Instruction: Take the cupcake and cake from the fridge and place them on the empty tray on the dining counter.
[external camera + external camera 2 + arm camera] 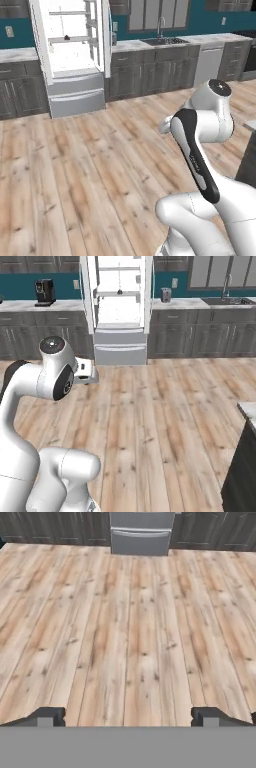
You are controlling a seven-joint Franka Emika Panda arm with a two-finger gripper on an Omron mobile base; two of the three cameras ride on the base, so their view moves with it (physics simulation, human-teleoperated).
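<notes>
Across bare wood floor [130,627] the fridge [120,306] stands open against the far wall; end effector [127,717] spread wide, holding nothing.

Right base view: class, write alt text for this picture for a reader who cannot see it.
An open fridge with a white interior stands across a wooden floor, between dark cabinets under pale counters. A small dark item sits on a fridge shelf, too small to identify. The white robot arm rises at lower left; a coffee machine stands on the left counter.
</notes>
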